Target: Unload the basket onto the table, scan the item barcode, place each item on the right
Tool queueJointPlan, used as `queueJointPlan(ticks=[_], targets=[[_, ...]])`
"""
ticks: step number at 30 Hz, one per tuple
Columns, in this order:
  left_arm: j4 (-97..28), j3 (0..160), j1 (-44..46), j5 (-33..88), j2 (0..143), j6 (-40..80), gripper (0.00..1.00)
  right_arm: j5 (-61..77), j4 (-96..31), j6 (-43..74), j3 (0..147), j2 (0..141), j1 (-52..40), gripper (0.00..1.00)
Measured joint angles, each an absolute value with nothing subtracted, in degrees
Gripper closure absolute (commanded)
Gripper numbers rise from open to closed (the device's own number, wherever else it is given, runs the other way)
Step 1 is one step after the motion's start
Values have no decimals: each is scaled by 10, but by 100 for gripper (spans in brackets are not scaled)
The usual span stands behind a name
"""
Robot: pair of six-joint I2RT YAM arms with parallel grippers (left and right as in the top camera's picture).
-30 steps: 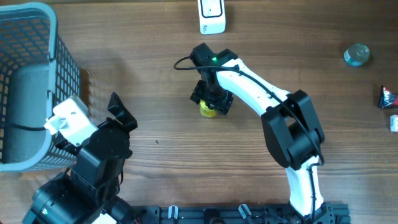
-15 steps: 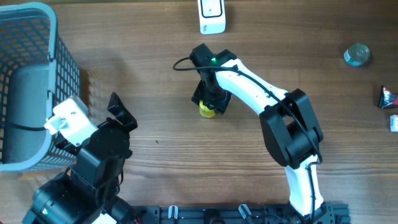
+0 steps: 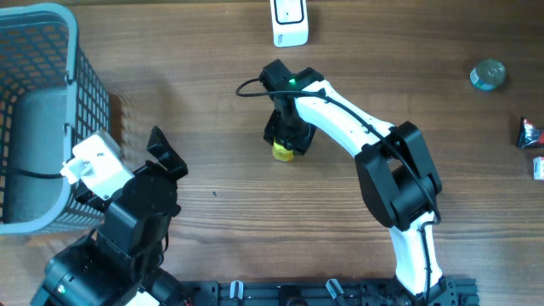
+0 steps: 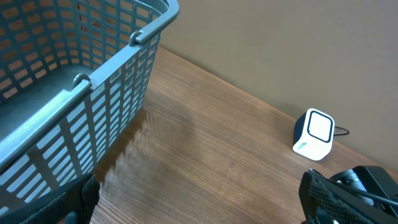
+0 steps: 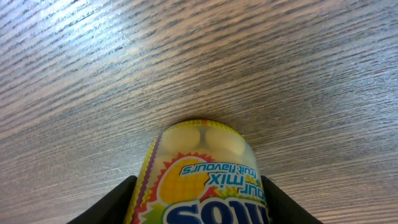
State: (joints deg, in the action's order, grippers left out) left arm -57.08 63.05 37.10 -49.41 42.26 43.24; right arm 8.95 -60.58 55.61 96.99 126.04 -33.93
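A yellow candy bottle with a fruit-mix label stands on the wooden table. My right gripper is shut on it, one black finger pressed against each side. From above, only the bottle's yellow end shows below the right gripper. The white barcode scanner stands at the table's far edge, beyond the bottle, and is also in the left wrist view. My left gripper hovers wide open over bare wood near the basket, with nothing between its fingers.
A blue-grey mesh basket fills the left side, close to the left arm; its rim shows in the left wrist view. A round tin and two small packets lie at the far right.
The right gripper's fingers have closed in onto the yellow bottle. The bottle and both arms have stayed where they were.
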Motion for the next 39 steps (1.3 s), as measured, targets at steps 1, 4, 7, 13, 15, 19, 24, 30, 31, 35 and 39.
queueJointPlan(ticks=[1,4,7,13,15,19,24,30,31,35,39], targets=[[-571,630,371,-494,423,432,0,90,-606,554,970,1260,-339,65],[-571,630,371,-494,423,432,0,91,-607,549,970,1260,-339,65],[-571,630,371,-494,423,432,0,93,-608,541,970,1260,-339,66],[-571,630,371,-494,423,432,0,95,-610,526,970,1260,-339,71],[-571,630,371,-494,423,432,0,101,-617,513,970,1260,-339,71],[-571,630,371,-494,423,432,0,120,-644,478,970,1262,-339,70],[-571,630,371,-494,423,432,0,135,-665,452,970,1264,-339,69],[-571,630,371,-494,423,432,0,187,-669,409,970,1267,-339,69],[-571,630,371,-494,423,432,0,198,-669,401,970,1267,-339,69],[-571,630,371,-494,423,432,0,249,-692,362,969,1268,-339,69],[-571,630,371,-494,423,432,0,279,-733,331,969,1268,-338,69]])
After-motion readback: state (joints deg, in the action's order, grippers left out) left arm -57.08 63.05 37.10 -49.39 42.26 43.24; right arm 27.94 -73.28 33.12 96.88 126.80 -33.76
